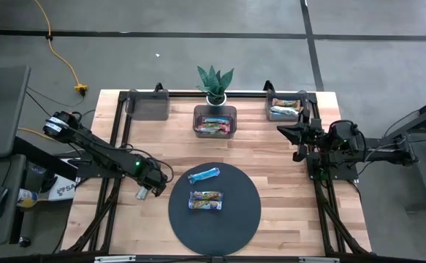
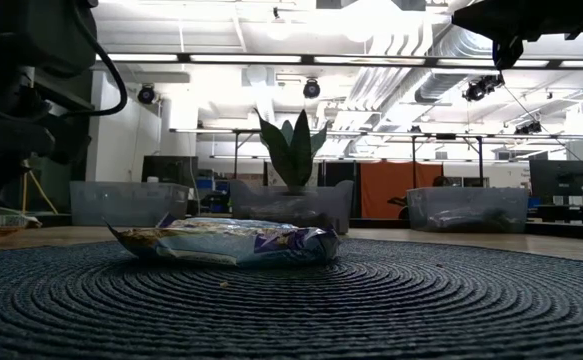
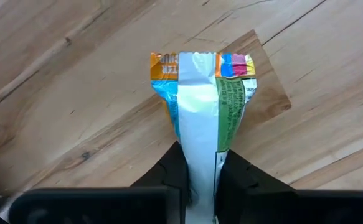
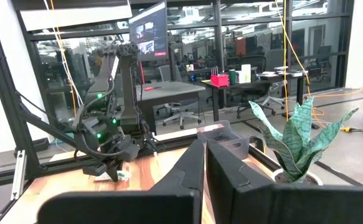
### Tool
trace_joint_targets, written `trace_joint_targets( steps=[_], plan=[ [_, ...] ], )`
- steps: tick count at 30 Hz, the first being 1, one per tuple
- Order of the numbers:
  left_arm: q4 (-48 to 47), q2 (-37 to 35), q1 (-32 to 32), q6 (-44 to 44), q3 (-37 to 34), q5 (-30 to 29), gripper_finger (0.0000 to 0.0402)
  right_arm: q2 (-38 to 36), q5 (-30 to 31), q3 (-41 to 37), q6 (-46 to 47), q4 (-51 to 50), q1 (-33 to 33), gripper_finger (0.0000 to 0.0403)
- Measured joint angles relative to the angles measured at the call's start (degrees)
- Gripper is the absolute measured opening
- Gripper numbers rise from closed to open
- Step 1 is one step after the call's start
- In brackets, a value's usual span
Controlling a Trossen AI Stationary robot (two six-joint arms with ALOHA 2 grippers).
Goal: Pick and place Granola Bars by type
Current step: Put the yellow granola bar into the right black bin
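Observation:
My left gripper (image 1: 151,188) is over the bare wood just left of the round dark mat (image 1: 245,219) and is shut on a granola bar (image 3: 200,99) with an orange, blue and green wrapper and a silver back seam. A blue bar (image 1: 204,174) and two brown-orange bars (image 1: 206,199) lie flat on the mat. A brown-orange bar shows in the low view (image 2: 226,242). My right gripper (image 1: 293,134) is shut and empty above the table's right side, near the right bin. My left gripper (image 3: 200,165) pinches one end of the bar (image 3: 200,142) between its two fingers. The bar runs on straight past the fingertips, seam side to the camera. Its free crimped end (image 3: 201,64) hangs over the wood, and its shadow falls beside it.
Three clear grey bins stand along the far edge. The left one (image 1: 148,104) looks empty, while the middle one (image 1: 215,120) and the right one (image 1: 286,108) hold bars. A potted plant (image 1: 215,84) stands behind the middle bin. Black frame rails run along both table sides.

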Motion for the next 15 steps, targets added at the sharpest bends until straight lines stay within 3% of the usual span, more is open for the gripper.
trace_joint_targets(
  steps=[8, 15],
  plan=[
    [-0.3, -1.8, 0.0, 0.6, 0.0, -0.1, 0.0039, 0.0, 0.0, 0.0, 0.0, 0.0, 0.0, 0.0000],
    [-0.9, -8.5, 0.0, 0.8, 1.6, -4.9, 0.0038, 0.0, 0.0, 0.0, 0.0, 0.0, 0.0, 0.0000]
  ],
)
